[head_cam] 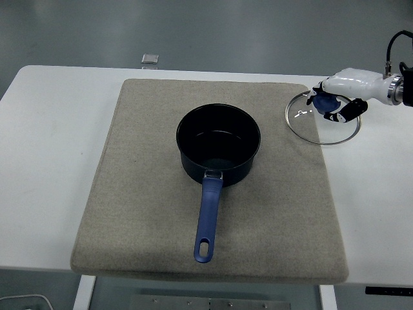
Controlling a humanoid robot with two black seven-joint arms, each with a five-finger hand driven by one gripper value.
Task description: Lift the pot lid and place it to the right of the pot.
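Observation:
A dark blue pot (218,144) with a long blue handle (207,216) stands uncovered in the middle of the beige mat (142,194). To its right, the glass lid (322,117) with a blue knob (326,102) hangs over the mat's right edge and the white table. My right hand (337,103), white-shelled with dark fingers, is shut on the knob from the right. Whether the lid touches the surface I cannot tell. No left arm shows.
A small grey square object (150,59) lies at the far edge of the white table (45,148). The mat's right edge runs beneath the lid.

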